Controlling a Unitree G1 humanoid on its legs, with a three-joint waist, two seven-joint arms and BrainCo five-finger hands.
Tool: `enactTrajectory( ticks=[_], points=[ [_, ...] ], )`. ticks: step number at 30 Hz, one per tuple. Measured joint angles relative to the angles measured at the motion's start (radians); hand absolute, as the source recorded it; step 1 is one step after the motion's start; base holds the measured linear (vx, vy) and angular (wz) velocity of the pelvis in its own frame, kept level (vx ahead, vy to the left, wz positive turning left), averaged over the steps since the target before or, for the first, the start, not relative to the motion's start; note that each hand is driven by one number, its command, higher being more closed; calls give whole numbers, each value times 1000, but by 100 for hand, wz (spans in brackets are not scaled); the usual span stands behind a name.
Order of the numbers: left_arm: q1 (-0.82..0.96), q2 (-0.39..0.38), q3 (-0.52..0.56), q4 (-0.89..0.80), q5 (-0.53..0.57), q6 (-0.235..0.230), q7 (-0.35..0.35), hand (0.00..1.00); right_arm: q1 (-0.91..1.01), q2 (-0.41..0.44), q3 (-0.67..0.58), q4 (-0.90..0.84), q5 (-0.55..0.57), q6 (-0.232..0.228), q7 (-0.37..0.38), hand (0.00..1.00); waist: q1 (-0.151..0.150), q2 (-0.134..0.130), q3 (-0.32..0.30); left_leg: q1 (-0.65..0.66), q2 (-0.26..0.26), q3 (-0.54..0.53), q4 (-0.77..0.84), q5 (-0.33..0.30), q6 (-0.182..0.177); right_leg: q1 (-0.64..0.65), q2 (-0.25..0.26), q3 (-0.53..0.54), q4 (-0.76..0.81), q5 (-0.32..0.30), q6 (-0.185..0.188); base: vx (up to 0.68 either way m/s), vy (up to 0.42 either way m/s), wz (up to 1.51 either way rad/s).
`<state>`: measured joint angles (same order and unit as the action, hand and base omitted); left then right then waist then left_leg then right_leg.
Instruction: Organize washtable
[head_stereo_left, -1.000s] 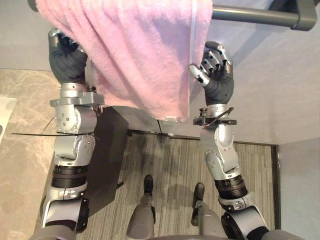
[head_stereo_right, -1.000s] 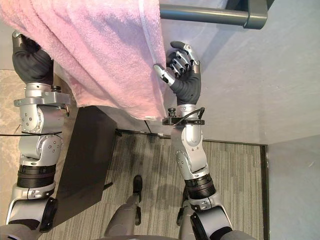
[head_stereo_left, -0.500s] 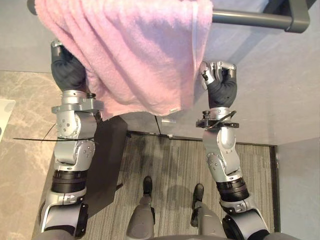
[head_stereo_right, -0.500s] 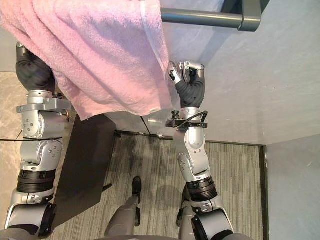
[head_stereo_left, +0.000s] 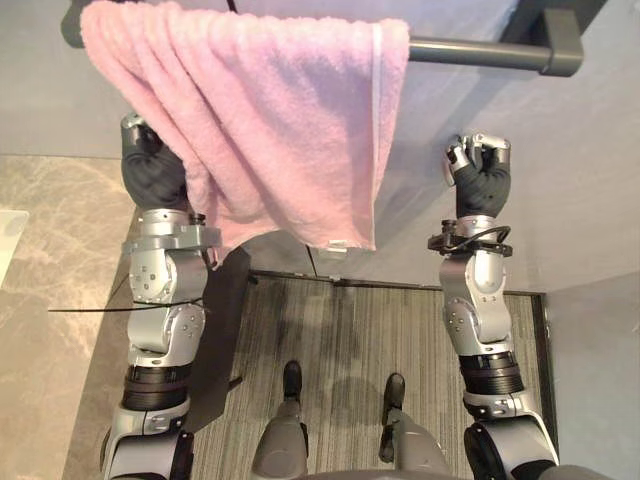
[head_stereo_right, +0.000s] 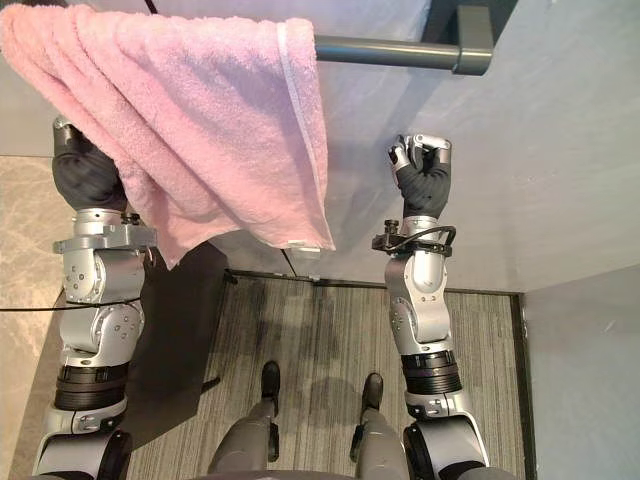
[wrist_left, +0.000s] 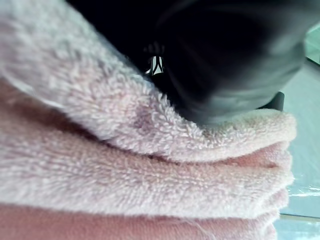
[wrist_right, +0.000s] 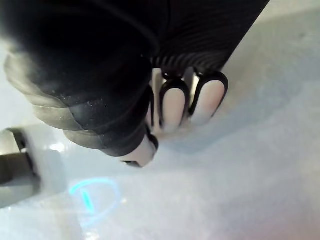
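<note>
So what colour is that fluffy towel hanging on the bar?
The towel is pink, with a paler stripe near one edge. The left eye view shows it best.

place: likely bathroom | pink towel (head_stereo_left: 270, 120) on wall rail (head_stereo_left: 470, 50) | marble counter (head_stereo_left: 50, 250)

pink towel (head_stereo_left: 270, 120): 1 | grey rail (head_stereo_left: 470, 52): 1 | dark panel (head_stereo_right: 180, 330): 1

Here's the pink towel (head_stereo_left: 270, 130), thick and fluffy, draped over the dark grey rail (head_stereo_left: 470, 52) in front of me. It hangs bunched in deep folds on its left side and flatter to the right, where a smooth woven band (head_stereo_left: 376, 120) runs down near the edge. A small label (head_stereo_left: 337, 243) sits at the lower right corner. The left folds lie over my left hand (head_stereo_left: 150, 175).
</note>
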<state>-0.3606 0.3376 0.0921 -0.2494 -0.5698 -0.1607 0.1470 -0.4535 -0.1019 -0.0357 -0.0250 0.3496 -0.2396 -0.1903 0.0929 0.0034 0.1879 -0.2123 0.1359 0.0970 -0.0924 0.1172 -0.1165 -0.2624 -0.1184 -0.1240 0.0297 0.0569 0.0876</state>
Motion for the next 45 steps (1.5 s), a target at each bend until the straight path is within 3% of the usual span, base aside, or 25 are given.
enactTrajectory(
  ticks=[6,7,11,12,17,21,24,28,32,37,45],
  points=[
    [67,-20,13,-37,33,0,-26,100,20,-37,-83,15,-6,16,2,100,-4,-1,-1,16,2,17,-1,0,0,19,5,20,-34,28,-1,-33,3,-10],
    [81,-24,25,-37,33,0,-35,0,27,-41,-95,18,-6,16,1,100,-9,-1,-1,19,2,17,-1,0,0,21,6,21,-35,29,-1,-29,2,-4],
    [119,-49,47,-38,40,0,-38,0,47,-45,-119,41,-7,19,2,100,-21,-5,-6,25,3,32,-1,0,0,22,8,40,-44,40,0,-36,3,-10],
    [123,-55,47,-38,44,0,-38,0,55,-45,-121,41,-7,20,2,0,-20,-7,-10,25,3,35,-1,0,0,22,9,43,-50,43,1,-14,2,-14],
    [155,-100,61,-56,74,2,-38,0,115,-41,-123,42,-7,25,28,0,-25,-8,-33,36,5,43,-2,0,0,31,11,50,-56,47,1,4,-2,-5],
    [198,-102,84,-76,74,2,-43,0,164,-20,-80,42,10,32,100,0,-24,-8,-52,37,6,46,-2,-1,0,32,11,53,-59,49,0,0,0,0],
    [236,-106,120,-76,74,4,-54,0,178,-1,10,42,107,32,198,0,-23,-11,-56,37,6,52,-2,-1,0,33,12,60,-71,61,0,-20,0,-6],
    [237,-102,121,-76,51,4,-61,0,170,18,134,59,206,33,265,0,-19,-21,-62,36,6,52,-2,-1,0,33,12,61,-76,61,-1,0,0,0],
    [230,-34,108,-70,-40,4,-83,0,82,15,247,142,321,41,308,0,-18,-30,-67,30,5,50,-2,-1,0,32,12,58,-86,68,-1,0,0,0],
    [132,53,92,18,-46,1,-81,0,-43,-10,299,212,386,52,339,0,5,-30,-67,24,6,44,-2,0,0,31,12,50,-86,70,0,12,-2,4],
    [-199,211,-29,290,65,-10,-11,0,-198,-75,307,285,474,52,323,0,29,-94,-46,-34,8,14,-1,24,-4,10,16,31,-127,107,-9,-17,-9,9]
  ],
)
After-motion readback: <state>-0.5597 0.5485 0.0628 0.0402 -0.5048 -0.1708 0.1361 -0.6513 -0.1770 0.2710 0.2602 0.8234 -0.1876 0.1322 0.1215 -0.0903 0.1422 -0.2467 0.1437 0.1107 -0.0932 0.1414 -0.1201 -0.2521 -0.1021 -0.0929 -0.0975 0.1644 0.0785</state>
